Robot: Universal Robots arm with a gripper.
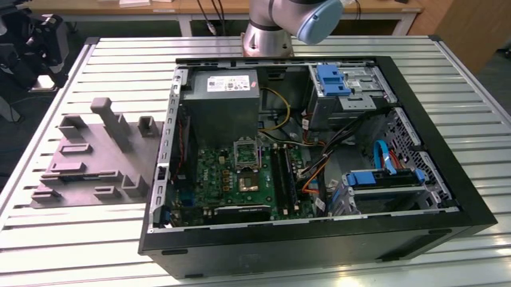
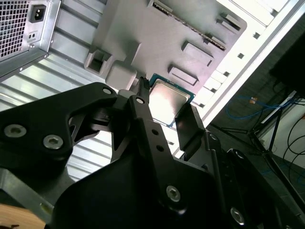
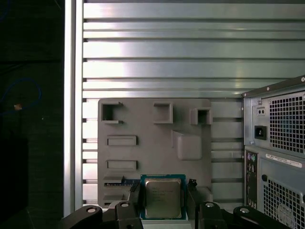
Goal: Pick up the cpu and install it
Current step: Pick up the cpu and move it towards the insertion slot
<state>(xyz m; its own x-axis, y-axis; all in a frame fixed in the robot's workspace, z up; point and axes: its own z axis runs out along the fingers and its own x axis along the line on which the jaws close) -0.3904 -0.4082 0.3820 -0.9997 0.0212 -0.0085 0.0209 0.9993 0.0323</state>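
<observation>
Hand tight around one cpu

Silver-grey arm with pale blue joint cap carries a black, screw-studded tool.

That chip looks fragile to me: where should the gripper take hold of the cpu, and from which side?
By two opposite side edges, approaching square onto its flat top. The cpu is a thin flat square, so only its narrow edges give the fingers parallel faces. In the first wrist view the gripper seems to clasp it just so, one finger per edge, metal top uncovered.
</observation>
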